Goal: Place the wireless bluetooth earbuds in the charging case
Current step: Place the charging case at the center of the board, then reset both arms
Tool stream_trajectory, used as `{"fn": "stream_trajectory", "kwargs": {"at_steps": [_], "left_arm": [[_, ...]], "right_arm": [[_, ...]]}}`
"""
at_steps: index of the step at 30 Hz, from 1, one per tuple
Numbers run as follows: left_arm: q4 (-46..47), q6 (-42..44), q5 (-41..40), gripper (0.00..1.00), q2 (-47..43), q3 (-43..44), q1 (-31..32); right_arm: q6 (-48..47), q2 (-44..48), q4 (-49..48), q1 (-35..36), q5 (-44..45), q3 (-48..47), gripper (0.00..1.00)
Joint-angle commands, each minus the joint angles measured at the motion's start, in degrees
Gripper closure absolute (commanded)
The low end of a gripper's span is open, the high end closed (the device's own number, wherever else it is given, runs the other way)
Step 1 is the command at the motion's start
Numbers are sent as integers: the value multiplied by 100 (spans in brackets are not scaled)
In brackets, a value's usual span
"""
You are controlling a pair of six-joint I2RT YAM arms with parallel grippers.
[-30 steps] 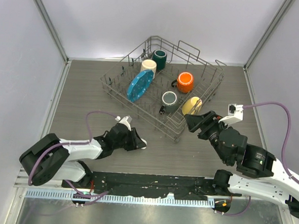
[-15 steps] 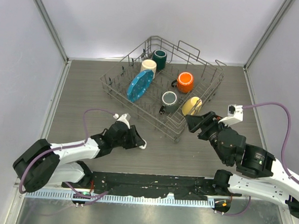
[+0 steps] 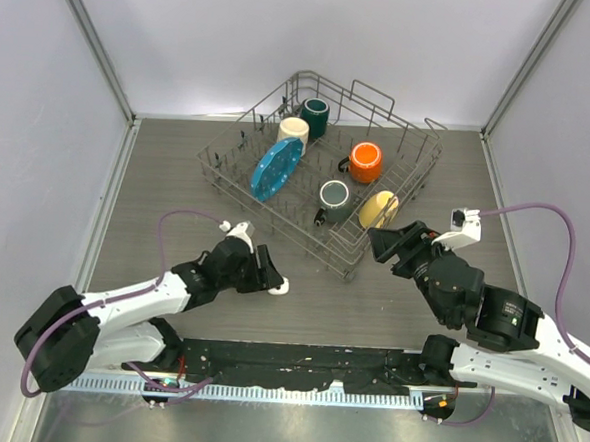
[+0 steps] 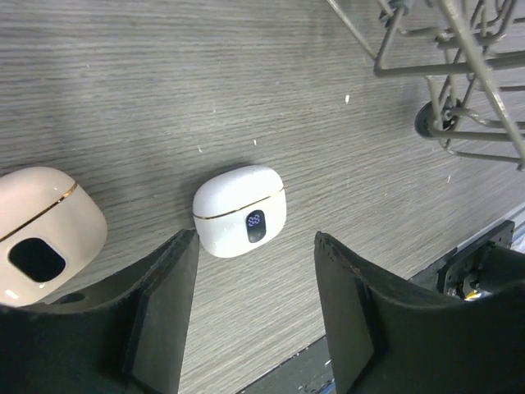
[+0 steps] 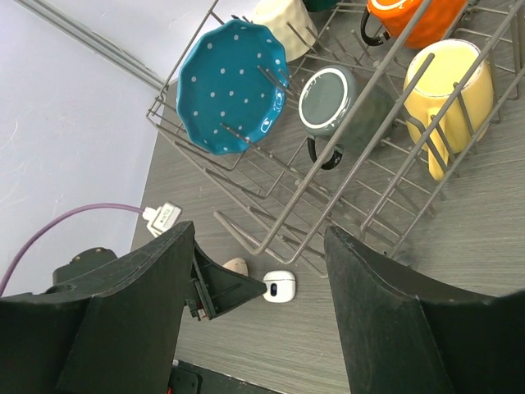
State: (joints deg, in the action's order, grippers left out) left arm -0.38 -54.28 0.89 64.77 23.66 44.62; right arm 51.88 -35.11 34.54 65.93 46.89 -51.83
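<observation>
Where the white charging case (image 4: pixel 239 211) lies: flat on the worktop (image 3: pixel 158 173), lid shut, a small lit display on its front face, near the front corner of the dish rack (image 3: pixel 344 272).
Cream charging case (image 4: pixel 41 234): just beside the white one, lid shut, gold seam line, dark oval window on its front; partly hidden behind one finger of the left claw.
Earbuds: none to be made out; both cases are shut.
Left claw (image 4: pixel 254 240): released, fingers parted, grasping nothing. The white case sits just ahead of the gap, close to one fingertip and clear of the other.
Right claw (image 5: pixel 258 234): released, fingers wide, nothing between them. It is held above the worktop by the rack's near right side, looking across at both cases and the left claw.
Dish rack: grey wire, set at an angle toward the back of the worktop.
Rack contents: blue dotted plate (image 3: pixel 275 167) on edge; dark teal mug (image 3: pixel 314 115); cream mug (image 3: pixel 293 131); orange mug (image 3: pixel 365 160); grey-green mug (image 3: pixel 334 194); yellow mug (image 3: pixel 379 208).
Cables: purple lead looped at each wrist.
</observation>
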Motion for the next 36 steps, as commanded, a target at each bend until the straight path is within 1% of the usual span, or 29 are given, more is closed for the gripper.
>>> {"fn": "stream_trajectory", "kwargs": {"at_steps": [1, 2, 3, 4, 6, 10, 12, 14, 15, 16, 17, 18, 20, 21, 22, 23, 24, 25, 27, 28, 29, 31, 33, 34, 36], "left_arm": [[-828, 347, -412, 31, -395, 446, -15], [-1041, 392, -501, 29, -543, 542, -15], [-1226, 462, -589, 22, -632, 743, -6], [-1532, 575, -668, 18, -728, 841, -6], [-1736, 717, -940, 1, -1053, 1069, -6], [-2254, 937, -1406, 0, -1633, 1334, -15], [-2343, 1095, -1616, 0, -1966, 1360, -15], [-2501, 1261, -1749, 0, -2126, 1387, -15], [-2597, 1323, -1889, 0, -2205, 1457, -6], [-2738, 1419, -1934, 0, -2232, 1509, -6], [-2817, 1560, -1978, 0, -2232, 1597, -15], [-2966, 1587, -2074, 0, -2241, 1641, -15], [-3011, 1788, -2084, 0, -2215, 1755, -15], [-3012, 1859, -2092, 0, -2180, 1791, -15], [-3003, 1895, -2092, 0, -2110, 1835, -15], [-3003, 1921, -2101, 0, -2066, 1905, -15], [-3003, 2000, -2127, 0, -2004, 1932, -32], [-3029, 2018, -2206, 0, -1882, 1967, -41], [-3038, 2149, -2119, 0, -1776, 2063, -216], [-3029, 2185, -1875, 0, -1723, 2090, -313], [-2994, 2211, -1786, 0, -1714, 2125, -522], [-2871, 2255, -1610, 0, -1740, 2125, -734], [-2749, 2282, -1381, 0, -1854, 2108, -1042], [-2739, 2290, -1302, 0, -1898, 2108, -1139], [-2722, 2299, -1065, 0, -1977, 2090, -1464]], "right_arm": [[138, 57, 8, 25, 145, -64, 30], [165, 66, 87, 16, 162, -55, 30], [173, 75, 131, 16, 188, -46, 30], [165, 75, 166, 16, 241, -20, 30], [261, 66, 420, 16, 477, -11, 29], [665, 153, 1281, 16, 1101, -300, 28], [762, 328, 1668, 16, 1409, -397, 27], [806, 435, 2053, 16, 1594, -503, 27], [1007, 479, 2239, 25, 1769, -538, 28], [1069, 453, 2432, 16, 1814, -634, 27], [1140, 409, 2852, 16, 1858, -687, 27], [1367, 209, 3091, 16, 1902, -818, 27], [1491, -3, 3626, 16, 1867, -907, 27], [1501, -152, 3725, 16, 1841, -907, 26], [1675, -354, 3813, 16, 1841, -890, 23], [1911, -469, 4145, 16, 1867, -890, 22], [2088, -540, 4322, 16, 1850, -890, 22], [2020, -540, 4341, 16, 1797, -959, 21], [2273, -392, 4674, 16, 1945, -1100, 20], [2292, -252, 4771, 16, 2033, -1118, 20], [2057, -42, 4772, 16, 2147, -1153, 20], [1687, 22, 4685, 25, 2157, -1416, 19], [906, -118, 4221, 25, 1973, -1488, 18], [581, -206, 3705, 25, 1912, -1444, 17], [272, -644, 3411, 25, 1911, -1330, 16]]}}
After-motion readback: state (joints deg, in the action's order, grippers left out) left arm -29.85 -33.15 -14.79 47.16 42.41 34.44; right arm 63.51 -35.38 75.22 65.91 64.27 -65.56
